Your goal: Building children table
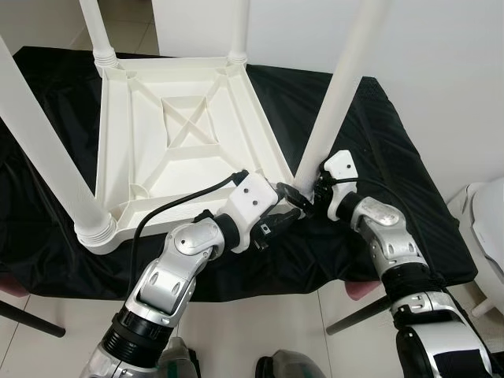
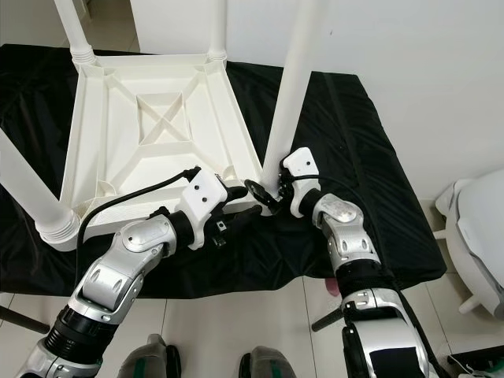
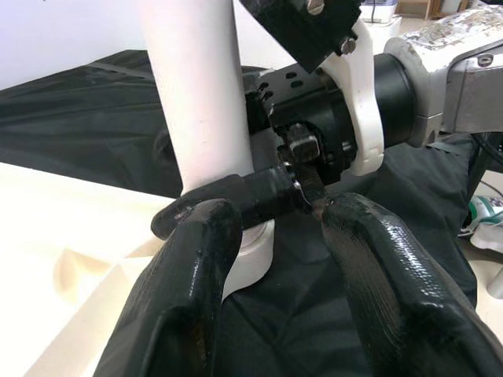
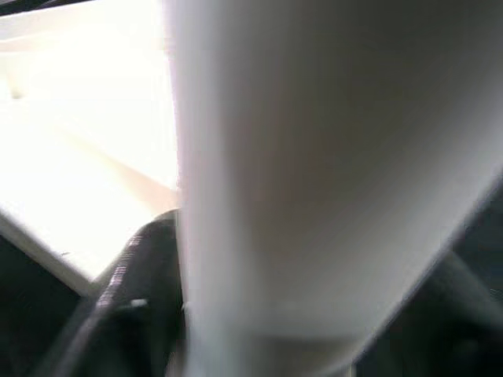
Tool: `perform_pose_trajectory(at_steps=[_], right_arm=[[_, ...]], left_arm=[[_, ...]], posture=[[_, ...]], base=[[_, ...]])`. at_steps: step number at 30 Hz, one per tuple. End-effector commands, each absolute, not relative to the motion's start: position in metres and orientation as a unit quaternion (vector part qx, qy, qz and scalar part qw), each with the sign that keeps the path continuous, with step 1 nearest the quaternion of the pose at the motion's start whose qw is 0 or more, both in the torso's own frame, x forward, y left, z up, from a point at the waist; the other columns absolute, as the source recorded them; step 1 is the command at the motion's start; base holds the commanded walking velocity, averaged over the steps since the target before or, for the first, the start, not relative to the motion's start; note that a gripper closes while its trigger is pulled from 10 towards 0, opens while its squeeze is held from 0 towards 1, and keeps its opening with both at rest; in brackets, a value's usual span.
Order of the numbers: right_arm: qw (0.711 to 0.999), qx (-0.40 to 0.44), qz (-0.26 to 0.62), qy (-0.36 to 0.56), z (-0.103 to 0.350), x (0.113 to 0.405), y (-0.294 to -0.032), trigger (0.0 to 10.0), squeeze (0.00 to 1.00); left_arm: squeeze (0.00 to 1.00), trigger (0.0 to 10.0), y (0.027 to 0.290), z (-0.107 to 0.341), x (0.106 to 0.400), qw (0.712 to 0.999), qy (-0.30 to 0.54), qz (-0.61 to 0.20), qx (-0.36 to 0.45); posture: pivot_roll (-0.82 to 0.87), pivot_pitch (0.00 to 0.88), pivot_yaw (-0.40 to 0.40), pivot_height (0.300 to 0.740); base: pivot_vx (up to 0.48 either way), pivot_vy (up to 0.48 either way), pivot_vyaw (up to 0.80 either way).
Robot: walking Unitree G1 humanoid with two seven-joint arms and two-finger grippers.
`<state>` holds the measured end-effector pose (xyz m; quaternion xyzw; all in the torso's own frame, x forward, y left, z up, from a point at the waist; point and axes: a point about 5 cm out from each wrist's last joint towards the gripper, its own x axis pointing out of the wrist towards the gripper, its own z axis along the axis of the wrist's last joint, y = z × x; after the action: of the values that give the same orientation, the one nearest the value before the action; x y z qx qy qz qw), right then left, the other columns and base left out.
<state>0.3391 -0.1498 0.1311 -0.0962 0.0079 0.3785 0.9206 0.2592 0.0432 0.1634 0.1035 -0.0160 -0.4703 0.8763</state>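
Upturned tabletop (image 1: 189,134) lies on the black-draped desk (image 1: 409,189), four legs (image 1: 340,87) up. Right gripper (image 2: 272,191) grasps the 4 o'clock leg's base; left gripper (image 1: 293,206), fingers parted, just beside it.

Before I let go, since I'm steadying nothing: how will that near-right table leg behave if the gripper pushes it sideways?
The leg looks like stiff moulded plastic, so it should not flex much. It is tall and slim, so a push high up would probably lever hard on its base at the tabletop corner. Its smooth surface may slip within the right gripper.
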Motion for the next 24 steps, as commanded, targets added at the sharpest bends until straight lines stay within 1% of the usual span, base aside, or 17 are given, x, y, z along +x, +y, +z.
perform_pose_trajectory(at_steps=[1,9,16,18,19,21,22,24], right_arm=[[0.913,-0.104,0.395,0.01,0.13,0.342,-0.148,0.0,0.0],[0.909,-0.084,0.408,0.017,0.123,0.343,-0.153,0.0,0.0],[0.916,-0.073,0.395,0.026,0.114,0.339,-0.157,0.0,0.0],[0.924,-0.065,0.375,0.03,0.111,0.338,-0.16,10.0,0.0],[0.924,-0.065,0.375,0.03,0.111,0.338,-0.16,10.0,0.0],[0.937,-0.057,0.344,0.03,0.11,0.338,-0.163,10.0,0.0],[0.937,-0.057,0.344,0.03,0.11,0.338,-0.163,10.0,0.0],[0.945,-0.061,0.321,0.012,0.111,0.334,-0.163,10.0,0.0]], left_arm=[[0.0,10.0,0.043,0.163,0.259,0.886,-0.018,-0.451,0.105],[0.0,10.0,0.043,0.163,0.259,0.887,-0.017,-0.449,0.103],[0.0,10.0,0.044,0.162,0.257,0.887,-0.015,-0.45,0.104],[0.0,10.0,0.044,0.161,0.256,0.886,-0.014,-0.452,0.103],[0.0,10.0,0.044,0.161,0.256,0.886,-0.014,-0.452,0.103],[0.0,10.0,0.043,0.161,0.255,0.886,-0.012,-0.453,0.102],[0.0,10.0,0.043,0.161,0.255,0.886,-0.012,-0.453,0.102],[0.0,10.0,0.043,0.16,0.254,0.885,-0.011,-0.453,0.103]], posture=[[-0.07,0.0,-0.075,0.74],[-0.07,0.003,-0.072,0.74],[-0.07,0.007,-0.069,0.74],[-0.07,0.015,-0.069,0.74],[-0.07,0.015,-0.069,0.74],[-0.07,0.014,-0.071,0.74],[-0.07,0.014,-0.071,0.74],[-0.06,0.015,-0.076,0.74]], base=[[0.0,0.0,0.0],[0.0,0.0,0.0],[0.0,0.0,0.0],[0.0,0.0,0.0],[0.0,0.0,0.0],[0.0,0.0,0.0],[0.0,0.0,0.0],[0.0,0.0,0.0]])
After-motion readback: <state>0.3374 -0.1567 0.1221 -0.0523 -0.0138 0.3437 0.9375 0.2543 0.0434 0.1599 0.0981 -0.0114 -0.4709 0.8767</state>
